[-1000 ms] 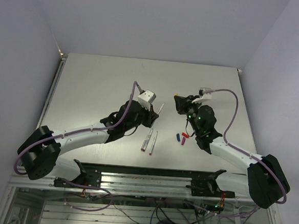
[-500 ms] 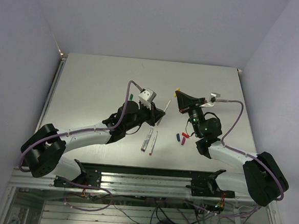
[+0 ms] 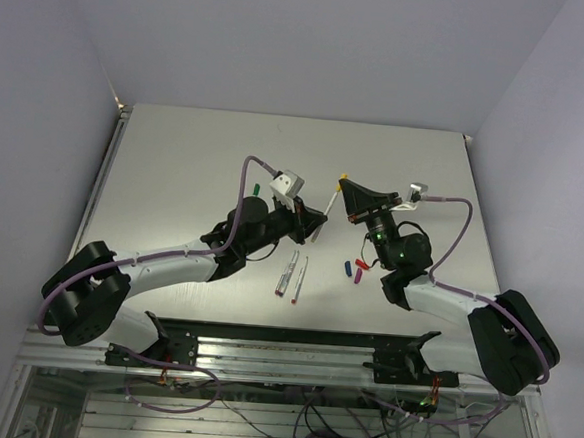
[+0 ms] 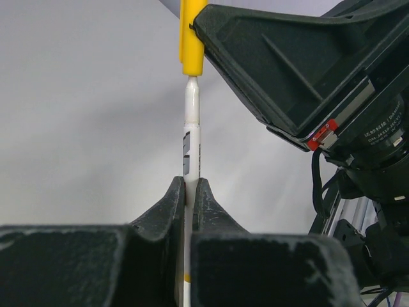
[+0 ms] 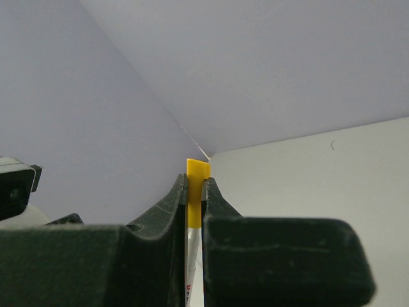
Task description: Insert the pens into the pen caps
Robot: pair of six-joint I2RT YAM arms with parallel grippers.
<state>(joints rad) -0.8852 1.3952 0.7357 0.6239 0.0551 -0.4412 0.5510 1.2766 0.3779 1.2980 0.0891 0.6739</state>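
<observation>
Loads of bare table [image 3: 176, 161] behind and left of the yellow cap [image 4: 192, 38], which is up in the air over the middle. Right gripper [image 5: 194, 185] pinches it; left gripper [image 4: 190, 185] just below is clamped on a pen [image 4: 192, 134], tip at the cap's mouth.

a pale grey table [image 3: 197, 142] fills the middle of the room. behind its far edge rises a plain lavender-white back wall [image 3: 305, 39]. a left wall [image 3: 29, 110] and a right wall [image 3: 568, 148] of the same colour stand on either side of the table. along the table's near edge runs a metal rail [image 3: 283, 351], with tangled cables [image 3: 338, 423] below it. soft, even light falls on the table.
</observation>
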